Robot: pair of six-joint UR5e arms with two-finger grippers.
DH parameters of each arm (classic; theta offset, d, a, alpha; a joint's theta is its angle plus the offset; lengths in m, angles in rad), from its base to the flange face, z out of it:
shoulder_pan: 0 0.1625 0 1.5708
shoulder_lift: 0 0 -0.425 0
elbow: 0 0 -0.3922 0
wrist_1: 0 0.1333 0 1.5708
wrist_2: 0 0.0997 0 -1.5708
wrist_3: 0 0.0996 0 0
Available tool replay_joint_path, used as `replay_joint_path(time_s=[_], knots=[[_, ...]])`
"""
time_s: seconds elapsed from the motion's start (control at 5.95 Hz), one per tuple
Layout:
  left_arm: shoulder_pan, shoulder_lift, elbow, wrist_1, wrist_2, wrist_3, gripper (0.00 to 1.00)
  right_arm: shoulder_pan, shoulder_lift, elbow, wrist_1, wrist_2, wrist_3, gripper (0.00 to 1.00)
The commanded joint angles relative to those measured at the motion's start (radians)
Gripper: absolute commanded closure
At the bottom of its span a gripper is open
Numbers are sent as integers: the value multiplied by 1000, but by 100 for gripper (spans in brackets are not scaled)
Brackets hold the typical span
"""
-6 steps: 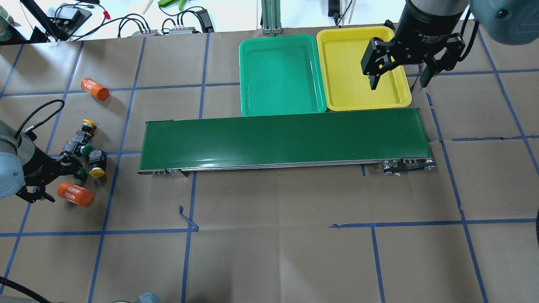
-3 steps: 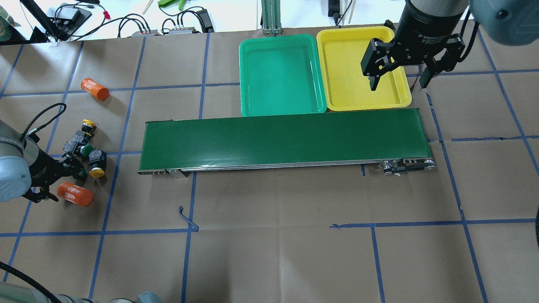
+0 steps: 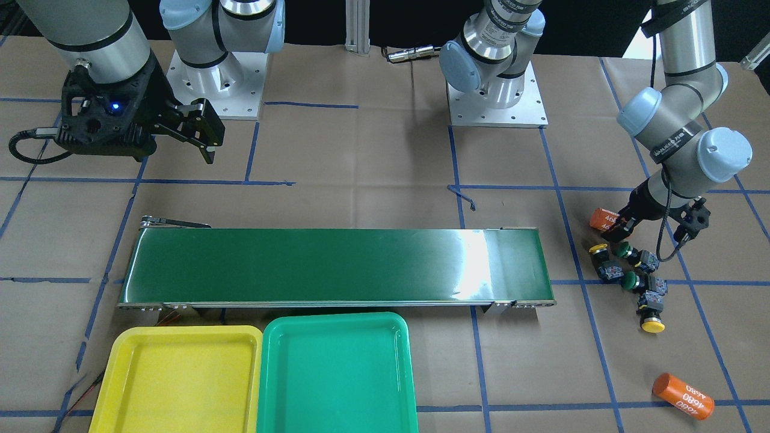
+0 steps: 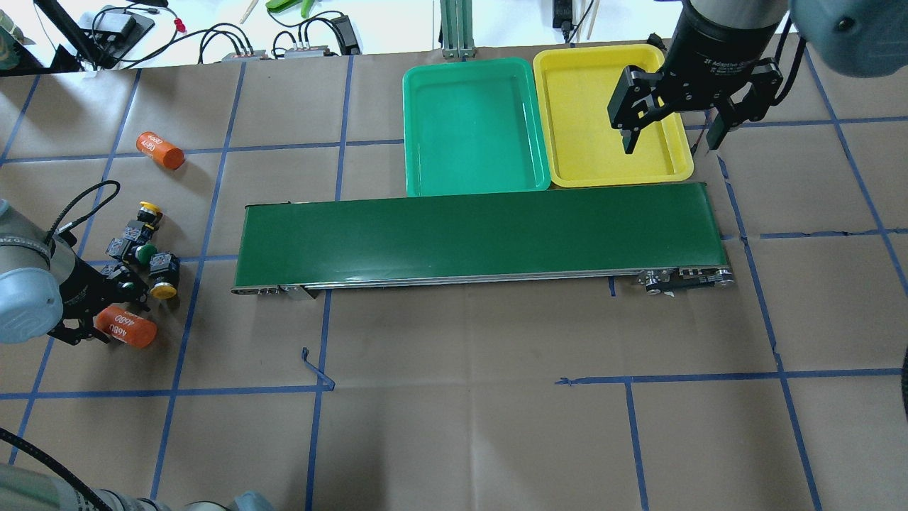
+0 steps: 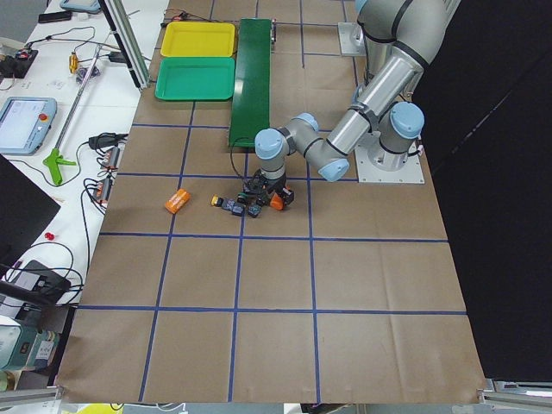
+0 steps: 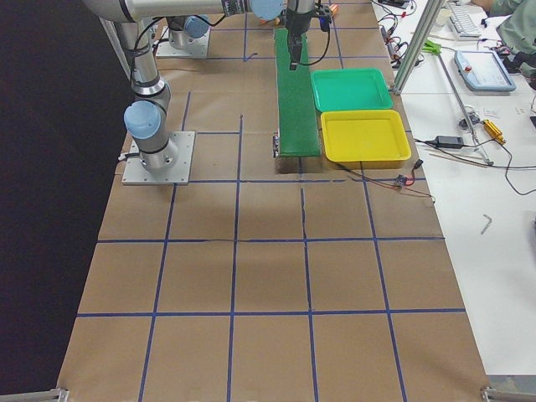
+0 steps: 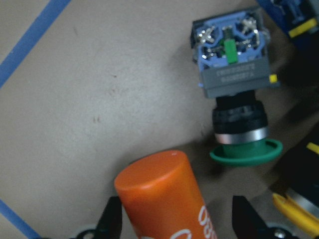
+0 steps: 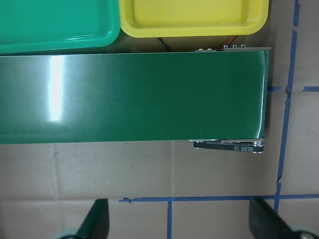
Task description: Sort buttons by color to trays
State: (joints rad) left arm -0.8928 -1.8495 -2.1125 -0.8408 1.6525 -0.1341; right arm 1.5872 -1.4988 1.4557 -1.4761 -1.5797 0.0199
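Spread wide and pinching nothing, the jaws of the left gripper (image 7: 177, 220) have the rounded end of an orange cylinder (image 7: 164, 199) showing between them, not a button. I cannot tell whether the tips are down at its level or above it. Just ahead of the fingers lies a green-capped button (image 7: 238, 124) on its side, with its cap toward the cylinder and its blue-grey terminal block pointing away. The cylinder is probably the intended pick, since it is the nearest piece to the gripper.

All 4 buttons (image 3: 628, 279) sit in 1 tight cluster at the left end of the table, beyond the left end of the conveyor belt (image 4: 475, 234). There are 2 yellow caps and 2 green, all on the paper. None has been sorted.

The green tray (image 4: 468, 128) and the yellow tray (image 4: 582, 113) lie side by side against the far edge of the belt, green to the left and yellow to the right. Both are bare. That layout suggests buttons ride the belt rightward toward them.

At that end the right gripper (image 4: 671, 135) hangs above the yellow tray's right rim with its jaws apart and empty, apparently waiting to receive.

A 2nd orange cylinder (image 4: 160, 150) lies farther off, apart from the cluster.

Closing now would likely grab the cylinder, and the left gripper is already closing on it.
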Motion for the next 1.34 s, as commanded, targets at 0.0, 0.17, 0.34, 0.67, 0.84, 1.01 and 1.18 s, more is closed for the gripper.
replay_joint_path(time_s=[0.0,0.17,0.34,0.67,0.84,1.01,1.18], knots=[[-2,6,-7,0,4,17,46,0,0,0,0,0,0,0],[-5,18,0,-6,1,18,66,0,-1,0,0,0,2,0],[-17,26,11,-9,1,-1,71,0,0,0,-1,0,0,0],[-91,82,70,-56,-48,-184,75,0,0,2,0,0,0,0],[-168,96,133,-117,-46,-267,75,0,0,2,0,0,0,0],[-272,89,226,-197,-46,-400,75,0,0,2,0,0,0,0],[-350,78,311,-271,-45,-524,75,0,-1,2,0,0,0,0]])
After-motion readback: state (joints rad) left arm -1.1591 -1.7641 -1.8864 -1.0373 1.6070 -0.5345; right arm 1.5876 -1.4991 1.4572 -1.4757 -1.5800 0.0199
